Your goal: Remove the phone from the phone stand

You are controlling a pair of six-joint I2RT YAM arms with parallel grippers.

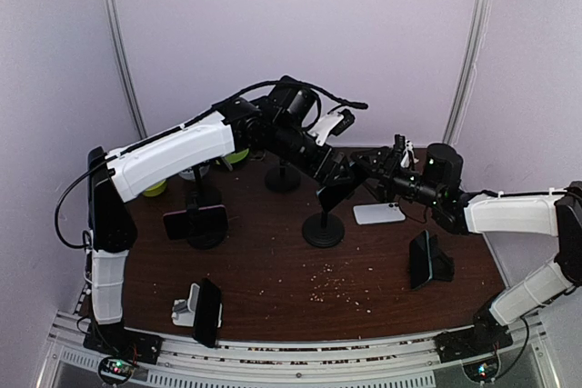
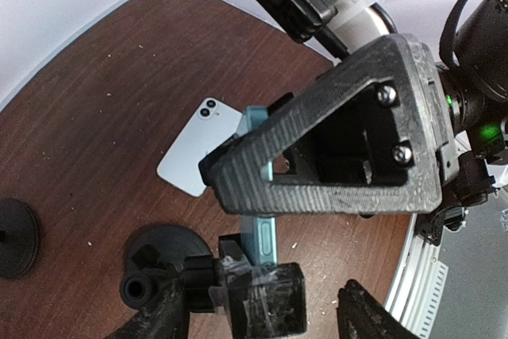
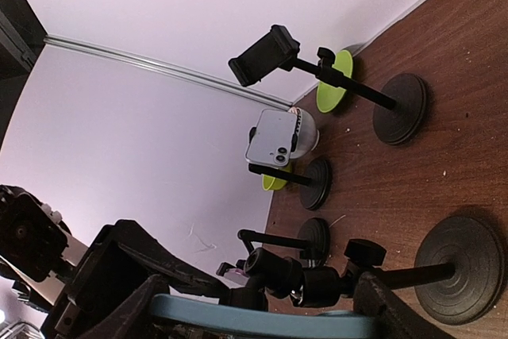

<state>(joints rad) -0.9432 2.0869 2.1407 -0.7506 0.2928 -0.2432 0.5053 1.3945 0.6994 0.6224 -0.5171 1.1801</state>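
Blue phone (image 2: pixel 264 237) at bench (image 1: pixel 273 290) centre, edge-on in the phone stand (image 1: pixel 323 229), long axis about 2 to 8 o'clock. Right fingers (image 2: pixel 333 188), reaching from 3 o'clock, clamp it; left fingers (image 2: pixel 159 319) spread astride the stand.

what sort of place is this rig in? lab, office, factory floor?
Most likely a robot lab test cell. Plain white walls with metal corner rails box in a small brown table. Two arms are bolted at its near edge, and several phone stands and phones sit out as props.
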